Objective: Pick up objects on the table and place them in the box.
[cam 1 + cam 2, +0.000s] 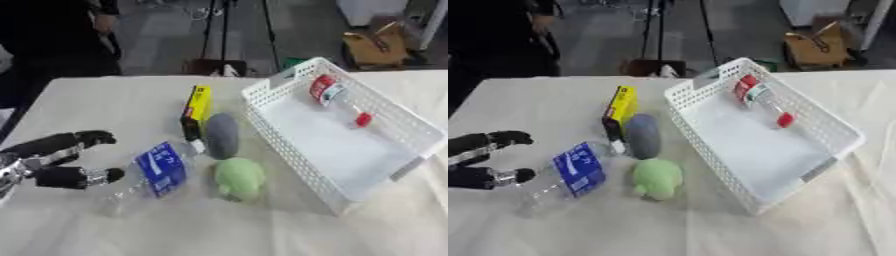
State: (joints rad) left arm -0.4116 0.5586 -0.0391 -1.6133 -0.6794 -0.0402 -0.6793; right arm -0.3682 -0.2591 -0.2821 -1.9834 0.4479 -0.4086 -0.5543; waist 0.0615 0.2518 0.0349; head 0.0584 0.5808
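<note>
A clear plastic bottle with a blue label [160, 170] lies on the cloth, cap toward the basket. Just left of it is my left hand [54, 161], open, fingers and thumb spread toward the bottle without touching it. A yellow and black box [196, 110] stands on its edge beside a grey oval object [222, 135]. A green plush toy [238, 178] lies in front of them. The white mesh basket [398, 122] holds a clear bottle with a red label [328, 91] and red cap [363, 119]. My right hand shows in neither view.
A beige cloth [105, 110] covers the table. Beyond its far edge are a cardboard box [378, 46], stand legs [224, 30] and a person in dark clothes [52, 35] at the far left.
</note>
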